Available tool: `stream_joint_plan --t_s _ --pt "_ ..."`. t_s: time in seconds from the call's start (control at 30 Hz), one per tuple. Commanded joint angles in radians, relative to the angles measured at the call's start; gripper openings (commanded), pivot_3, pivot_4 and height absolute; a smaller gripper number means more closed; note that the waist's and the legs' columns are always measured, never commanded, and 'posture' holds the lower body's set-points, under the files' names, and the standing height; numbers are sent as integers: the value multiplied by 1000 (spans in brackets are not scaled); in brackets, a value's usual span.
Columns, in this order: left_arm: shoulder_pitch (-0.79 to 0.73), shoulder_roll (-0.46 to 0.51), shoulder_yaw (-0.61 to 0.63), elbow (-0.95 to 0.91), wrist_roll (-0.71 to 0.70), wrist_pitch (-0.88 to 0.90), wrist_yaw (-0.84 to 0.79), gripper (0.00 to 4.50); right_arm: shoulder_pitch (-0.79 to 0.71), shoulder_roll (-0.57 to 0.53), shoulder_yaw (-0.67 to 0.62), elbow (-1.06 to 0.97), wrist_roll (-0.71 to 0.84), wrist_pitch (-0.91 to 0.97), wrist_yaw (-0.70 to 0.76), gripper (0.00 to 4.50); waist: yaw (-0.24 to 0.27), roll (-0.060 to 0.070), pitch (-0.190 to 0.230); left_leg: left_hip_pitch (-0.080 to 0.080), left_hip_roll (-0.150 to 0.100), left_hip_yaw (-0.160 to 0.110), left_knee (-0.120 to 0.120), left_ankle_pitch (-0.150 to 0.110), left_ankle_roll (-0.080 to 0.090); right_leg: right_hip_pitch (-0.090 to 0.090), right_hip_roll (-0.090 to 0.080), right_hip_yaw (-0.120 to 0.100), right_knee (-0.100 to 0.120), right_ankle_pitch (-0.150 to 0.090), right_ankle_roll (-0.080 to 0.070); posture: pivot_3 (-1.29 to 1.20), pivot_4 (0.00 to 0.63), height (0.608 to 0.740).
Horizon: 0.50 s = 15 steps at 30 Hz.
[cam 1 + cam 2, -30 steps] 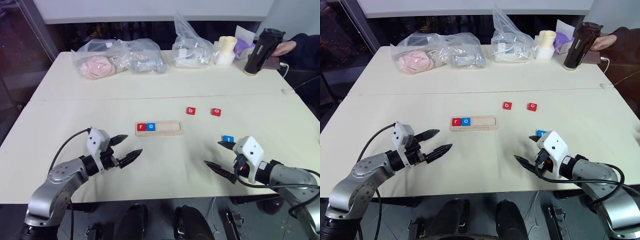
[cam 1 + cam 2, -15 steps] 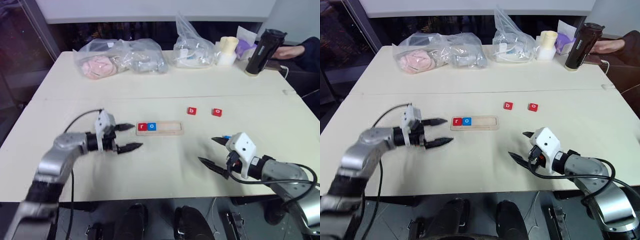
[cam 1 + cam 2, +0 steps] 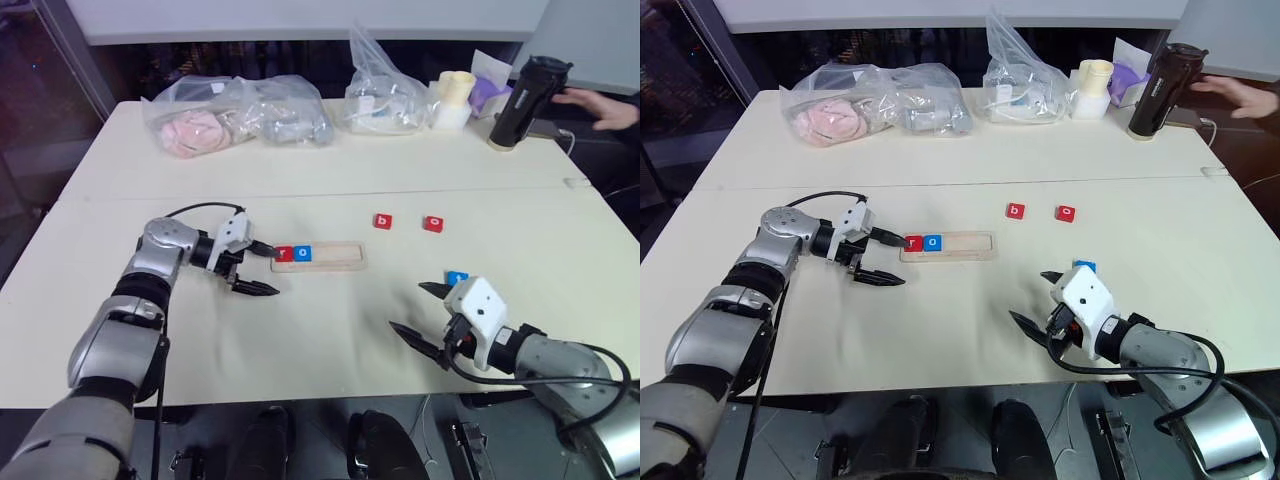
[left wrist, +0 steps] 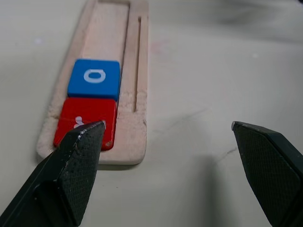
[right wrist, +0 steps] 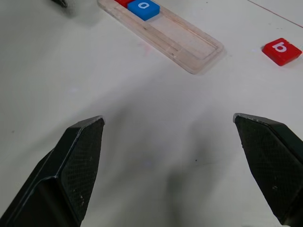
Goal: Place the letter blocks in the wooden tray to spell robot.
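Left gripper (image 3: 262, 268) jaws wide open, holding nothing; one fingertip (image 4: 85, 142) sits at the tray's (image 3: 340, 264) end, over the red r block (image 4: 87, 120). Blue o block (image 4: 94, 78) lies next in the slot, touching r. Right gripper (image 3: 415, 312) jaws wide open, empty, above bare table (image 3: 320, 340); blue t block (image 3: 457, 277) just beyond its far finger. Red b block (image 3: 382, 222) and red o block (image 3: 432, 224) lie apart, well beyond the right jaws.

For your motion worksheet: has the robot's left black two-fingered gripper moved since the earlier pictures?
Yes. The left gripper, open, has come up to the pale wooden tray's red-block end, away from the near table edge.
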<state>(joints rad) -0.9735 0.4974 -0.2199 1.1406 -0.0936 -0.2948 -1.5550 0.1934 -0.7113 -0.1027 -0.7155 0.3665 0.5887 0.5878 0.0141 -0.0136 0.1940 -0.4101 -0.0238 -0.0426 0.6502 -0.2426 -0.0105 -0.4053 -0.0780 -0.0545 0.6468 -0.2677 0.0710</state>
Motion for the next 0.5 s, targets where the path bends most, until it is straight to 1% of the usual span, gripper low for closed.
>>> stream_joint_plan --t_s 0.03,0.17,0.5 --pt "-45 -9 34 56 28 -40 26 4500 20 8 -27 -55 0 -1 -16 4474 -1 0 0 0 0 0 0 0 0 0 0 0 0 0 0 0 150 740" --pt "-70 -22 60 88 38 -47 50 4500 37 10 -23 -68 -4 -1 -26 4474 -1 0 0 0 0 0 0 0 0 0 0 0 0 1 1 0 150 740" --pt "-109 -35 98 130 78 -30 111 4500 21 9 -7 -66 -10 4 -37 4474 -1 -1 0 0 0 0 1 0 0 0 0 0 1 1 1 0 150 740"
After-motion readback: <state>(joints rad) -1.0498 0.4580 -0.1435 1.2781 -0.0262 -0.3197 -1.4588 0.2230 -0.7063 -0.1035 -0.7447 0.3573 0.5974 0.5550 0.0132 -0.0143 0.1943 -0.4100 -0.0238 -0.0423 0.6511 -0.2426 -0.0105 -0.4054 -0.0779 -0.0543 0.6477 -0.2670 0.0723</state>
